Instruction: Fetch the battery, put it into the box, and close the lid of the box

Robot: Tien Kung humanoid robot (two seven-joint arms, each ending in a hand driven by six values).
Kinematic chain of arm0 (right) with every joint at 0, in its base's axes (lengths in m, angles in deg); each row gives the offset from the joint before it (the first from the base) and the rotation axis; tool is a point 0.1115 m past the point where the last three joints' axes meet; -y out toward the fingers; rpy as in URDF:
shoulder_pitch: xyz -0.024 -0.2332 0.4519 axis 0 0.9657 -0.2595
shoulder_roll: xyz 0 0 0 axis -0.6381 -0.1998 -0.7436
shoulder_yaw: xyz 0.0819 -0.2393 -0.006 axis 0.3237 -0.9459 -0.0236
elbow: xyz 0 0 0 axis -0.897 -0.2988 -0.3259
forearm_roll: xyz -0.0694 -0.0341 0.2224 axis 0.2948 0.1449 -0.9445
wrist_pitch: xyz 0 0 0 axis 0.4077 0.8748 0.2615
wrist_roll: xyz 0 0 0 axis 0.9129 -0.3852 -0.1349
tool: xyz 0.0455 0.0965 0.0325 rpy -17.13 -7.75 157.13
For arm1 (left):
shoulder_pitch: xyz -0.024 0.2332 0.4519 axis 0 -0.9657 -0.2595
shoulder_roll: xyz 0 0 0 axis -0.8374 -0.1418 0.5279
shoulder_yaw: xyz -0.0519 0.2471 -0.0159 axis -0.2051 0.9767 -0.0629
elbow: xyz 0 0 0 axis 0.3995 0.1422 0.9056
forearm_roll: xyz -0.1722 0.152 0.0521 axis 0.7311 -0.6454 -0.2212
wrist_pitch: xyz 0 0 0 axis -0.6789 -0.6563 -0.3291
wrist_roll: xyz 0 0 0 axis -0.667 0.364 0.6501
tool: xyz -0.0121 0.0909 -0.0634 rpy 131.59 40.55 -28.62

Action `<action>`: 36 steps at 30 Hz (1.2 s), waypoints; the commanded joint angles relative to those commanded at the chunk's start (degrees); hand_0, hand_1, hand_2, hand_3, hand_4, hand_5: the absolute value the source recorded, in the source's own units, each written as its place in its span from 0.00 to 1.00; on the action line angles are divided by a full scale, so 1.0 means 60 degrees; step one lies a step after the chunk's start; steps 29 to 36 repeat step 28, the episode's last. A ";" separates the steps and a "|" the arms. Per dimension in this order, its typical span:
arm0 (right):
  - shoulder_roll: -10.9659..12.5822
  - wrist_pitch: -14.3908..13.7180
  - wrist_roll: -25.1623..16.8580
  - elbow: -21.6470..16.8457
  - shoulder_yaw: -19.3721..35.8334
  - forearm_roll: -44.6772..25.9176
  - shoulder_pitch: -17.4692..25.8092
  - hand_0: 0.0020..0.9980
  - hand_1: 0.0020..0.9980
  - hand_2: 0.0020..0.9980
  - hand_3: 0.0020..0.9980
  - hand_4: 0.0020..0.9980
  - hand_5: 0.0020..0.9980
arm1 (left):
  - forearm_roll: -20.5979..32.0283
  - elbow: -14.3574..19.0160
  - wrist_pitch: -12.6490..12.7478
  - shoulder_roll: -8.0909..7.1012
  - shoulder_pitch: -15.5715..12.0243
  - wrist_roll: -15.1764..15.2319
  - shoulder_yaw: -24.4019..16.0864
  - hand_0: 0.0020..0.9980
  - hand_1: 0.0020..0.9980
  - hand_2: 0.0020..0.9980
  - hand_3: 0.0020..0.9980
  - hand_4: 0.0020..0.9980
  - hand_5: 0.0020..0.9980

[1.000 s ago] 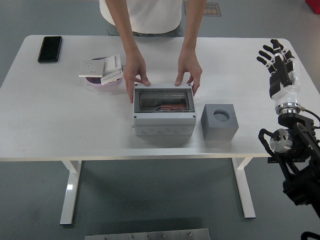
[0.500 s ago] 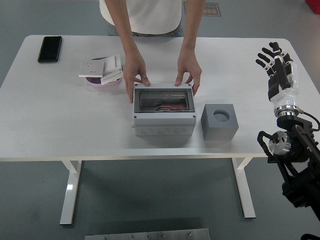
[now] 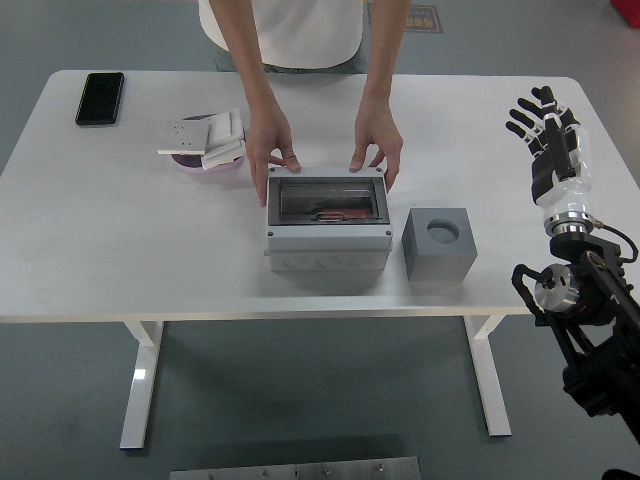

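Note:
A grey box (image 3: 327, 222) with a clear lid stands at the table's middle, lid down. Through the lid a reddish object (image 3: 340, 213) shows inside; I cannot tell whether it is the battery. A person at the far side rests both hands (image 3: 270, 150) on the box's back corners. My right hand (image 3: 543, 119) is raised over the table's right edge, well right of the box, fingers spread and holding nothing. My left arm is not in view.
A grey block (image 3: 439, 243) with a round hole stands just right of the box. A black phone (image 3: 100, 97) lies at the far left. White switch plates on a purple dish (image 3: 204, 143) sit left of the person's hands.
My right hand has drifted slightly left and down. The person's hands and the box have not moved.

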 joint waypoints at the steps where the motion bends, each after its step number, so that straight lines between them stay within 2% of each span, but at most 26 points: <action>1: -0.0002 0.0000 0.0001 -0.0001 0.0001 0.0004 0.0002 0.67 0.61 0.62 0.63 0.76 0.53 | 0.0000 0.0000 0.0002 -0.0002 -0.0002 -0.0001 -0.0001 0.64 0.74 0.58 0.52 0.38 0.00; 36: 0.0019 0.0005 0.0004 -0.0055 0.0191 0.0019 0.0010 0.67 0.61 0.62 0.63 0.76 0.54 | -0.0056 -0.0007 -0.0010 -0.0018 0.0060 -0.0025 -0.0037 0.64 0.74 0.58 0.52 0.39 0.00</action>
